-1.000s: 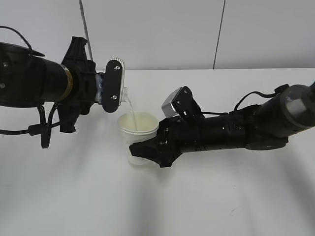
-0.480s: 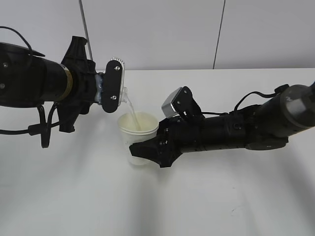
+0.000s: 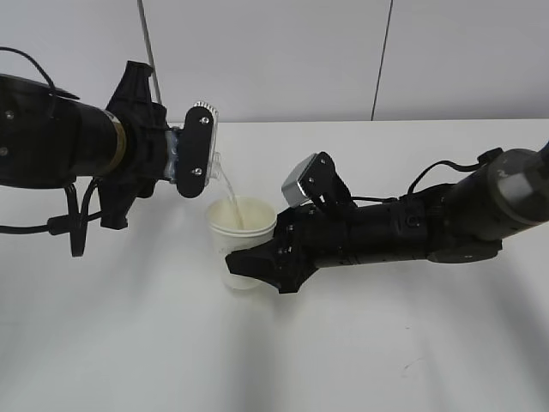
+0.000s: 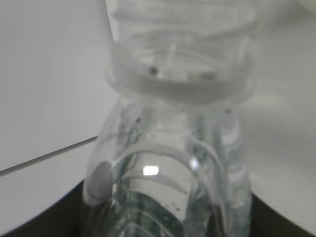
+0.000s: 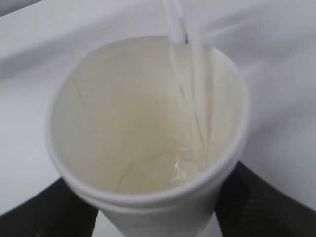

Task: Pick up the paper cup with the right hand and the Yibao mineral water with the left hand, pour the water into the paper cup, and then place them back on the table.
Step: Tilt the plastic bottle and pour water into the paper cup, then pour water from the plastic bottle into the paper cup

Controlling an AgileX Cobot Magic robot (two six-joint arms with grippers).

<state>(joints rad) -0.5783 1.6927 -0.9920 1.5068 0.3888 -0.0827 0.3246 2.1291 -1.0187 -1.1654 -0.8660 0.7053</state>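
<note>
little changed over the last second: left hand [image 3: 193,150] still clamps tipped yibao mineral water [image 4: 173,163], water [image 5: 190,118] streaming into paper cup [image 3: 242,232] gripped by right hand [image 3: 257,262], mid-table; pour continuing

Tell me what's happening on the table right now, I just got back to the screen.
Pouring is under way. The left tool holds the Yibao mineral water tipped on its side, and a thin stream of water runs from its neck into the paper cup. The right tool grips the cup upright just below the bottle's mouth. A shallow pool has gathered at the cup's bottom. Nothing is back on the table yet.
</note>
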